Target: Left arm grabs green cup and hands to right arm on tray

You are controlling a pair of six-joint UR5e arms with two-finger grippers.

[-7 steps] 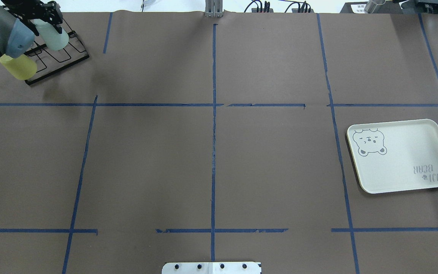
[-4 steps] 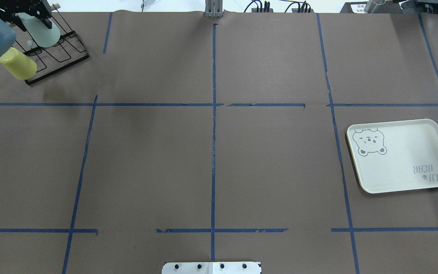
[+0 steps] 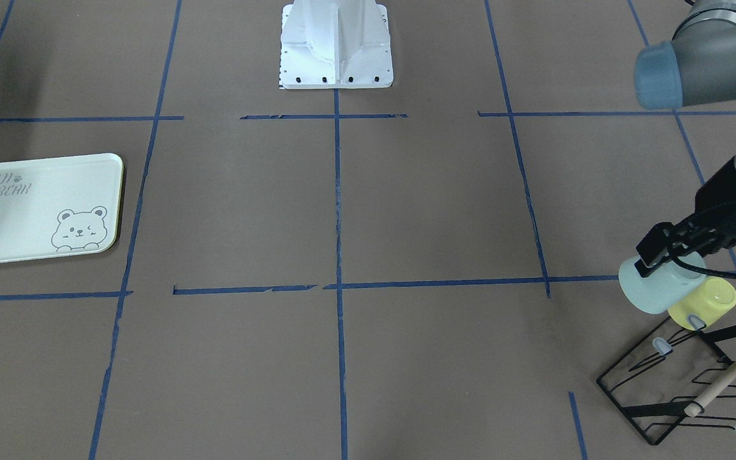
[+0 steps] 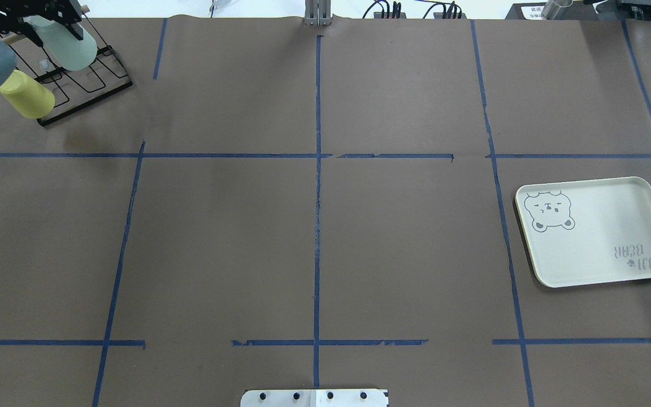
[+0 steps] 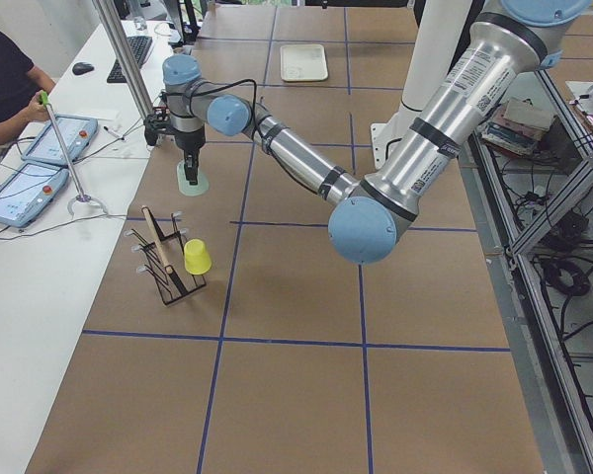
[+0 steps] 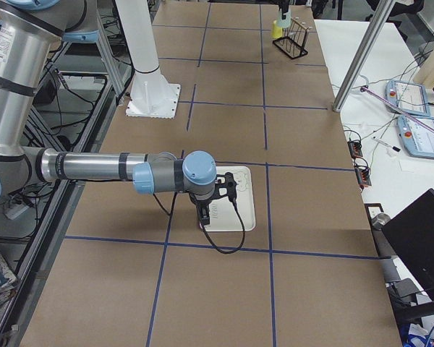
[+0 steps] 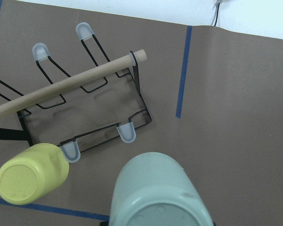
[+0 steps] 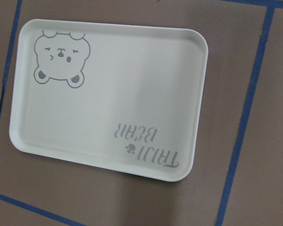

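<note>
At the far left of the overhead view, the left arm (image 5: 395, 178) reaches to the back corner of the brown surface (image 4: 218, 237). Its left end effector (image 3: 655, 265) is closed on the green cup (image 4: 68, 48), with black fingers (image 3: 646, 255) pressed against the cup's sides. The cup is tilted, and its closed base faces up. In the left side view it hangs apart from the black wire rack (image 4: 94, 85), on the side farther from that camera. It is well above the surface.

The yellow cup (image 4: 27, 96) sits mouth-down on one of the rack's prongs at the corner nearest the robot. A wooden dowel (image 3: 735, 370) runs across the top of the rack. In the left wrist view the green cup fills the lower middle, with the yellow cup to its left.

Blue tape lines (image 4: 317, 198) divide the middle of the surface into squares, and the white base plate (image 3: 336, 45) sits at the robot's edge.

On the right, the tray (image 4: 602, 226) lies flat on the surface, well apart from the green cup. The right arm (image 6: 94, 168) stretches out low, with the right end effector (image 6: 206, 215) beside the tray. Only the right side view shows it, and it is fully open. The right wrist view looks straight down on the tray's bear drawing and lettering.
</note>
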